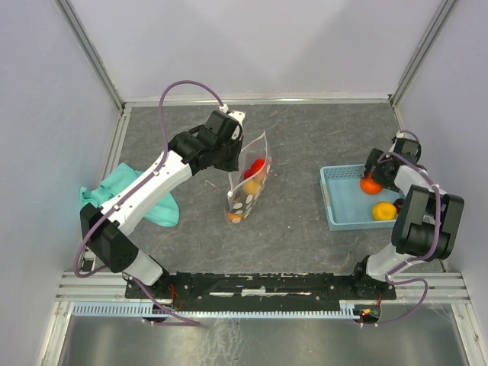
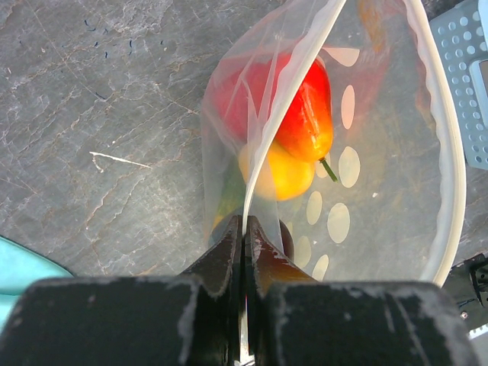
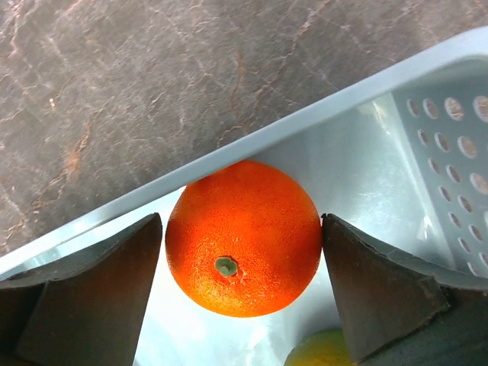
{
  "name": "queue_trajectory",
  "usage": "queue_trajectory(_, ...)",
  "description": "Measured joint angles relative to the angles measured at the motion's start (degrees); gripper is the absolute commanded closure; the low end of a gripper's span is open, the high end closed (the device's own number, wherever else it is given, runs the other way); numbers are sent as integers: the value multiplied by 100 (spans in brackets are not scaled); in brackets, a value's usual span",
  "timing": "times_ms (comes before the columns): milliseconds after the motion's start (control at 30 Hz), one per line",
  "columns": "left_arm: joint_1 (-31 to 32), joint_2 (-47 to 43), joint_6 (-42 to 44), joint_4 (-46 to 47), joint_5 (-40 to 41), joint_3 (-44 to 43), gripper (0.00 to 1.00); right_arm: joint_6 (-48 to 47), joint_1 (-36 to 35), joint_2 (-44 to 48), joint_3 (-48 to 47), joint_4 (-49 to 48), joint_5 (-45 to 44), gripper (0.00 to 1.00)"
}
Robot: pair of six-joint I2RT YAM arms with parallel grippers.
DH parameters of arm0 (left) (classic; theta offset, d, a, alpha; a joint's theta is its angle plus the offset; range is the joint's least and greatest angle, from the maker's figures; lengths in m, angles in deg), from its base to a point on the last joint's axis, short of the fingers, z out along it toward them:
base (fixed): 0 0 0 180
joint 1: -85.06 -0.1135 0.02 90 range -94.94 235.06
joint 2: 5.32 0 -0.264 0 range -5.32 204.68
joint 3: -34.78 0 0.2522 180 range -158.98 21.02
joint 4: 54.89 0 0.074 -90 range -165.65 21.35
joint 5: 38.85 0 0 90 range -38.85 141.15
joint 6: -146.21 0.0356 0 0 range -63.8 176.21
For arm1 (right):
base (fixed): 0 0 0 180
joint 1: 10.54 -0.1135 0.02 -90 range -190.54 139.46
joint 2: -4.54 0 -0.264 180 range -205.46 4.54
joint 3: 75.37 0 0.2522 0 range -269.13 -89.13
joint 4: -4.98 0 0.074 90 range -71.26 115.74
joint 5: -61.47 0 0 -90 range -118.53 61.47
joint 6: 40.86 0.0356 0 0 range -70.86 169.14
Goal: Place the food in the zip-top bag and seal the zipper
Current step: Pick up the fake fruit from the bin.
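The zip-top bag (image 1: 248, 181) stands held up at the table's middle, its mouth spread wide in the left wrist view. My left gripper (image 2: 244, 229) is shut on the near edge of the bag (image 2: 381, 152), right at the whitish zipper (image 2: 273, 137). Inside lie a red fruit (image 2: 305, 114) and a yellow one (image 2: 286, 174). My right gripper (image 3: 242, 229) is down in the blue basket, open, its fingers (image 3: 91, 297) either side of an orange (image 3: 244, 236). The right finger touches the orange and the left one stands a hair off. A yellow-green fruit (image 3: 324, 352) lies just below.
The blue basket (image 1: 339, 210) sits at the right with the orange (image 1: 370, 184) and a yellow fruit (image 1: 384, 210) in it. A teal cloth (image 1: 130, 191) lies at the left under the left arm. Frame posts stand at the back corners.
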Motion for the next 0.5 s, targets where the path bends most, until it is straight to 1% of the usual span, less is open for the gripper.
queue_trajectory(133,0,0,0,0,2,0,97,-4,-59,13,-2,111,195,0)
queue_trajectory(300,0,-2,0,0,0,2,97,-26,-114,-72,-17,315,269,0)
queue_trajectory(433,0,-7,0,0,-2,2,97,-44,-114,-227,-59,339,225,4)
queue_trajectory(500,0,-7,0,0,-4,2,97,-50,-114,-273,-74,348,205,9)
